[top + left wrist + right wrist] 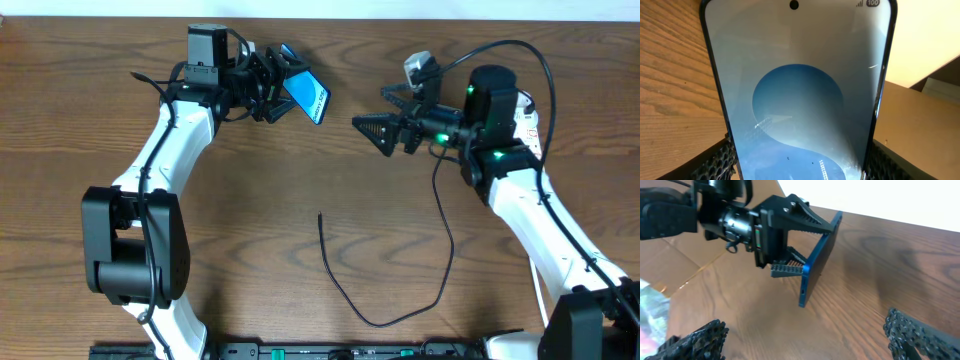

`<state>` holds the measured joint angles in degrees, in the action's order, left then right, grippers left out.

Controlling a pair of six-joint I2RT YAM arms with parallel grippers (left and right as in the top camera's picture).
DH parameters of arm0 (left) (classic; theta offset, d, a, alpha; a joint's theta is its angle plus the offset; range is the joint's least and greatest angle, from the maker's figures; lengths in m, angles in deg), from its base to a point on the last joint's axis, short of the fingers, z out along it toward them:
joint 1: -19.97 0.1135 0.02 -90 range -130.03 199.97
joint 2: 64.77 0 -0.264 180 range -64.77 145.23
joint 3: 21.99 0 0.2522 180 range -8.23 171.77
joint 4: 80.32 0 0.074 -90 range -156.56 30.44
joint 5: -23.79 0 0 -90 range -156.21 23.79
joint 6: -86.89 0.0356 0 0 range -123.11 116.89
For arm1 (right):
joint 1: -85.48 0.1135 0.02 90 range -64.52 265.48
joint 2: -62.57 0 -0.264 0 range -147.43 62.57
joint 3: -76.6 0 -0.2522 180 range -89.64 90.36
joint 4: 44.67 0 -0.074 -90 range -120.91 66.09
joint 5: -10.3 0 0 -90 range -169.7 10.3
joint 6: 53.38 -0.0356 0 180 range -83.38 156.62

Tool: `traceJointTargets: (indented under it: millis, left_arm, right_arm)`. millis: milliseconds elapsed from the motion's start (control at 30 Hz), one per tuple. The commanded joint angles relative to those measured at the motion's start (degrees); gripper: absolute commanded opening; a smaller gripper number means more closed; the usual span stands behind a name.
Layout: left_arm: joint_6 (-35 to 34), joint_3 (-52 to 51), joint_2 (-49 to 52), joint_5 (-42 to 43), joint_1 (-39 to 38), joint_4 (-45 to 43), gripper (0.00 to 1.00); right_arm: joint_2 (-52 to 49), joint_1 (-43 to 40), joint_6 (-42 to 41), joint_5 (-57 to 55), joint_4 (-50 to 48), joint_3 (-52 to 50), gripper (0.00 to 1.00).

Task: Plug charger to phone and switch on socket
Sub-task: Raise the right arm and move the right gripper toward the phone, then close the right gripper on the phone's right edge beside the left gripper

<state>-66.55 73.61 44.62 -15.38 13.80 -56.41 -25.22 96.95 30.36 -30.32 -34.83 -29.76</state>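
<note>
Holding the slim black-edged, blue-screened phone [307,92] aloft, your left gripper [270,93] clamps it. Right gripper [374,132] gapes empty. The thin black charger cable [321,228] lies well below it on the desk; a tilted phone risks mis-plugging.

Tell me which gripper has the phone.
The left gripper, clamped across the phone; the right gripper stands open and empty, facing it.
</note>
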Motion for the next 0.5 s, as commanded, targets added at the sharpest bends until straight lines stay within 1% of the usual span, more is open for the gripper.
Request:
traceJointTargets:
  millis: [0, 233, 333, 467]
  left_arm:
    - [-0.8, 1.8, -1.8, 0.5, -0.1, -0.5, 0.07]
    - [-1.0, 1.8, -1.8, 0.5, -0.1, -0.5, 0.07]
    - [-1.2, 1.8, -1.8, 0.1, -0.3, -0.5, 0.08]
    - [-1.4, 1.8, -1.8, -0.6, -1.0, -0.5, 0.07]
  right_arm:
    - [-0.4, 1.3, 1.2, -3.6, 0.2, 1.4, 0.99]
    - [-0.4, 3.8, 0.2, -7.6, 0.2, 1.4, 0.99]
    - [-0.4, 5.2, -2.4, -10.2, 0.2, 1.4, 0.99]
    - [-0.5, 7.3, -3.0, -13.6, 0.2, 1.4, 0.99]
